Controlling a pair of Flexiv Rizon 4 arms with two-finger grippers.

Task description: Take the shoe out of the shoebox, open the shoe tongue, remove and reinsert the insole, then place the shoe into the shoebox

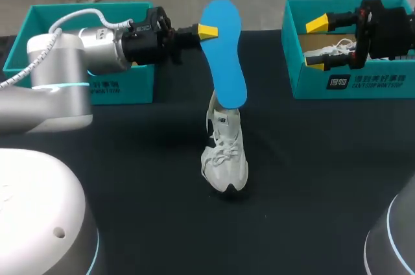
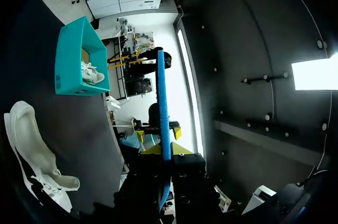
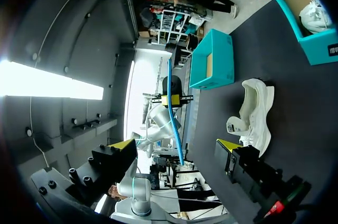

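Note:
A white sneaker [image 1: 224, 156] stands on the black table [image 1: 130, 158], toe toward me. My left gripper [image 1: 207, 30] is shut on the far end of a blue insole [image 1: 224, 54], which is held roughly level, well above the table. In the left wrist view the insole [image 2: 162, 108] shows edge-on between the fingers, with the sneaker [image 2: 29, 145] off to the side. My right gripper [image 1: 316, 43] hovers open and empty over the right shoebox [image 1: 343, 83]. The right wrist view shows the sneaker [image 3: 254, 110] and insole [image 3: 174, 123] ahead of its gripper [image 3: 175, 143].
The right teal shoebox holds a second white shoe [image 1: 337, 48], also visible from the wrists [image 2: 91, 73] [image 3: 315, 15]. A second teal shoebox [image 1: 97, 67] stands at the back left, behind my left arm.

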